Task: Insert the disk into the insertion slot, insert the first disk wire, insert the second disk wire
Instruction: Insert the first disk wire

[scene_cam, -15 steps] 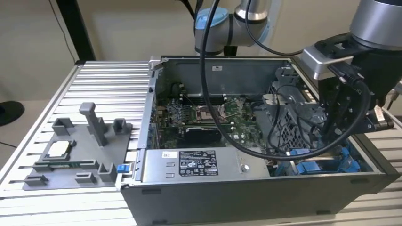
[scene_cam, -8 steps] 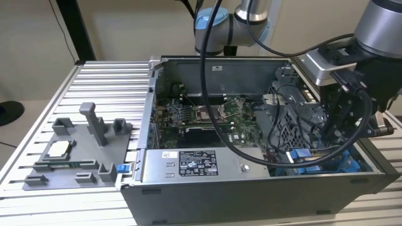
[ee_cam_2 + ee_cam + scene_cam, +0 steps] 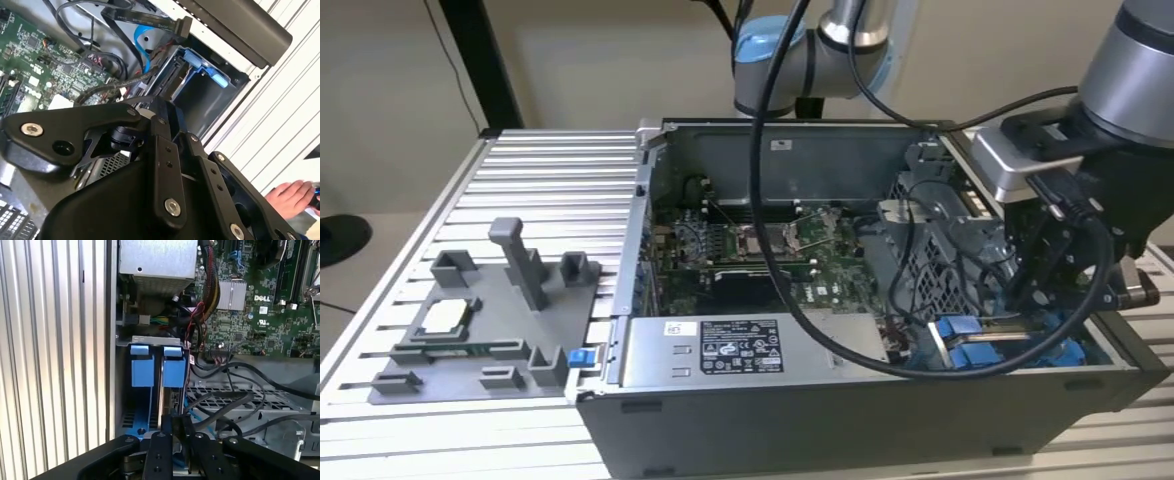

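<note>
One step of three looks done: the disk (image 3: 175, 371) in its blue carrier appears seated in the insertion slot (image 3: 148, 342), just under the gripper (image 3: 179, 422), whose grip I cannot tell, while dark cables (image 3: 235, 401) lie loose nearby, seemingly unplugged.

The tabletop (image 3: 520, 180) is a ribbed surface of pale metal slats. An open grey computer case (image 3: 854, 400) stands on it, beneath the gripper (image 3: 1051, 300). Well apart from the gripper, outside the case's opposite wall, a grey fixture plate (image 3: 467, 360) with upright holders lies flat on the slats.
</note>
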Controlling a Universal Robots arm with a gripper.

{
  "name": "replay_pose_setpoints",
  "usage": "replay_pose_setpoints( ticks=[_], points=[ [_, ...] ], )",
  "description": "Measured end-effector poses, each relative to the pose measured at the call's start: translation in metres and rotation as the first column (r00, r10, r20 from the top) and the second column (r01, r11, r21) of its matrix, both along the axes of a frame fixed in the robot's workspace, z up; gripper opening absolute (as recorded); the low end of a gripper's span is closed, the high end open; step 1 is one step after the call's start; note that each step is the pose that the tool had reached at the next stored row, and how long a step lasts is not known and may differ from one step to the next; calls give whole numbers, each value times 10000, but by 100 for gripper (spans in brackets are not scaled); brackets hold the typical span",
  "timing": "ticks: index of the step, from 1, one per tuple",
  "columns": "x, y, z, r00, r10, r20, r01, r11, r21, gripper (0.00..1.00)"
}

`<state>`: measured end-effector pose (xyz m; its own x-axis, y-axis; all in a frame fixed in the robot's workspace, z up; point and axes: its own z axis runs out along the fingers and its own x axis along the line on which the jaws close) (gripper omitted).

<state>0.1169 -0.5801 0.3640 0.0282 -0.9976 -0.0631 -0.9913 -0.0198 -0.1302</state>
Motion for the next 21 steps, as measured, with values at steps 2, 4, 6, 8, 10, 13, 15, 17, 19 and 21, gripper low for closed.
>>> replay_pose_setpoints(
  ticks=[2, 4, 6, 8, 10, 13, 15, 17, 19, 21],
  points=[
    [52, -1, -17, 10000, -2, -2, 2, 10000, 30, 0],
    [95, 0, -37, 10000, -10, -4, 10, 10000, 70, 0],
    [121, 1, -57, 10000, -41, -4, 42, 9999, 128, 0],
    [136, 1, -70, 10000, -93, -4, 93, 9998, 197, 0],
    [139, 2, -75, 9999, -138, -5, 138, 9997, 200, 0],
    [140, 1, -75, 9999, -145, -5, 146, 9997, 200, 0],
    [140, 1, -76, 9999, -151, -5, 151, 9997, 200, 0],
    [140, 1, -76, 9999, -154, -5, 154, 9997, 201, 0],
    [143, 1, -85, 9999, -154, -5, 154, 9996, 257, 0],
    [154, 1, -101, 9999, -153, -8, 153, 9991, 391, 0]
  ],
)
